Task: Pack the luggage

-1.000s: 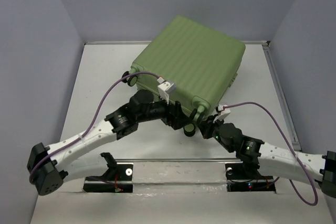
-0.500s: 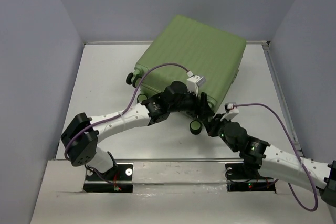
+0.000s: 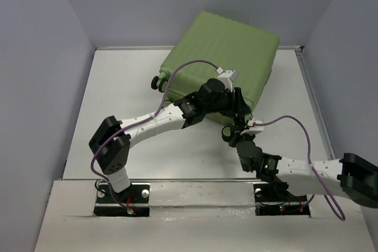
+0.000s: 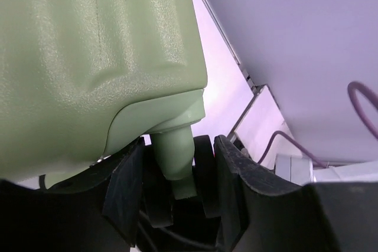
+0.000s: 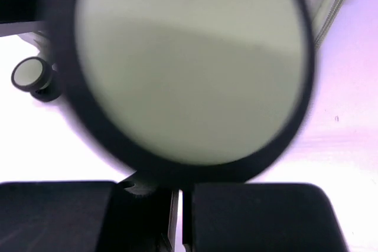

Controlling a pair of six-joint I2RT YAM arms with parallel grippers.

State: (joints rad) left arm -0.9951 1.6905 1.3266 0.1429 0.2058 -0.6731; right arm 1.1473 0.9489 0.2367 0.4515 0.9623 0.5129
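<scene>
the light-green suitcase point(image 3: 230, 51) lies shut on its broad side near the middle of the counter's back edge, skewed so one wheeled corner points back at the arms. both arms crowd that same corner. the left end effector point(image 3: 239, 110) has reached across from the left and, as far as i can judge, is clamped on the corner caster point(image 4: 177, 163). the right end effector point(image 3: 231, 136) sits just beside it, its fingers together with only a slit between them and nothing held.

the worry is that a caster is a poor handle. it swivels and rolls, so any pull could let it twist out from between the fingers point(image 4: 127, 187), or drag the whole case sideways instead of turning it. with both wrists packed so close, one arm could easily knock the other or snag the purple cable point(image 3: 189, 66). the case isn't open yet, so i'd say packing has barely begun.

only the left wrist view shows the green strut seated between black wheel halves, with a finger tight against each side. the right wrist view is filled by a blurred green wheel hub point(image 5: 189, 69) right in front of the closed tips point(image 5: 182, 190), with a second wheel point(image 5: 26, 75) off to the left. the overhead view alone shows the lie of the case and how the arms converge.
</scene>
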